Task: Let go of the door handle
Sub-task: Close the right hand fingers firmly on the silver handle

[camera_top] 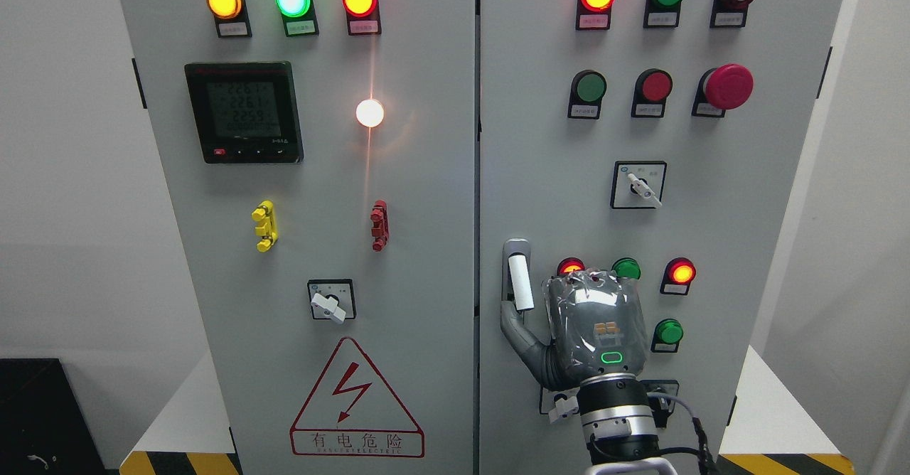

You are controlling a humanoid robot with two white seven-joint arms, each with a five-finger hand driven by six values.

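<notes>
The door handle (pixel 518 278), a white lever in a grey mount, stands upright at the left edge of the right cabinet door (pixel 711 233). My right hand (pixel 561 322) comes up from the bottom edge and sits just right of and below the handle, its back towards the camera. The thumb (pixel 517 333) stretches up-left and ends under the lever's lower end. Nothing wraps the lever, which shows along its whole length. The palm hides the other fingers. The left arm is out of view.
Around the hand sit red and green indicator lamps (pixel 681 273) and a green button (pixel 668 332). A rotary switch (pixel 639 185) is above, and a red mushroom stop button (pixel 728 86) higher up. The left door (pixel 320 176) carries a meter, a selector and a warning triangle.
</notes>
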